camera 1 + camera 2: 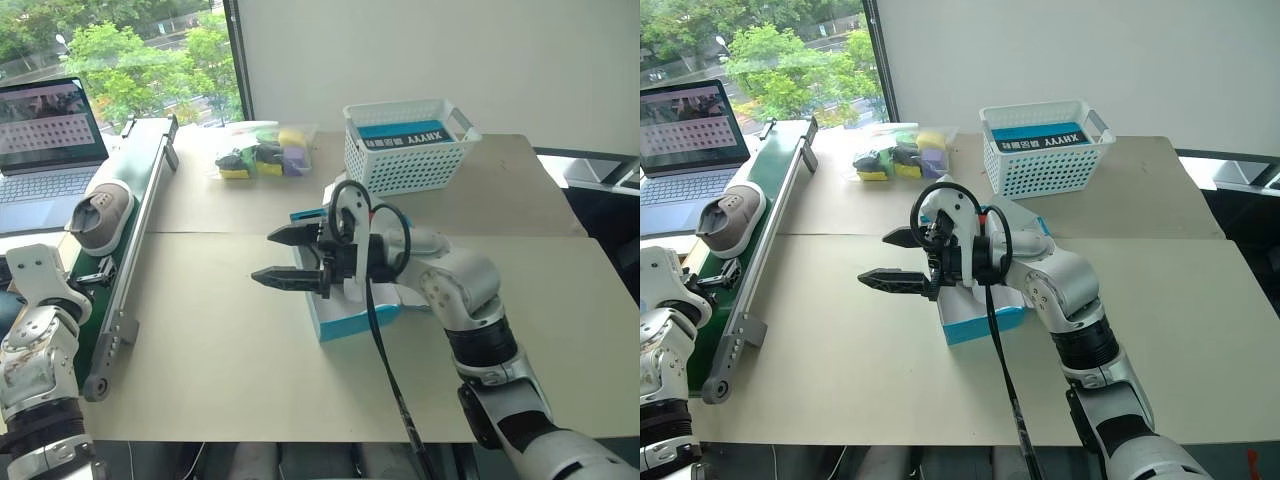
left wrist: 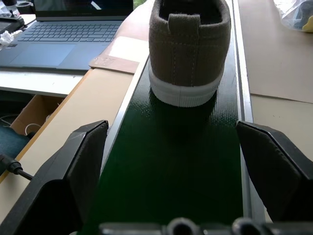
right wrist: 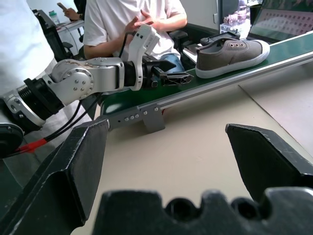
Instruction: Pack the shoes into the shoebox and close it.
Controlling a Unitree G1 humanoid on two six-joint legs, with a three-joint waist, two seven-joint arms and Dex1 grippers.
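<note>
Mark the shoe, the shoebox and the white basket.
shoe (image 1: 101, 216): left eye view, on its grey upper.
shoebox (image 1: 352, 322): left eye view, on its blue front wall.
white basket (image 1: 405, 165): left eye view, on its lattice front wall.

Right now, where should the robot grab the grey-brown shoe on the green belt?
Probably by the heel end of the grey-brown shoe, coming in from behind along the green belt. The heel faces the open left gripper, and its narrow back should fit between the two black fingers, one on each side.
</note>
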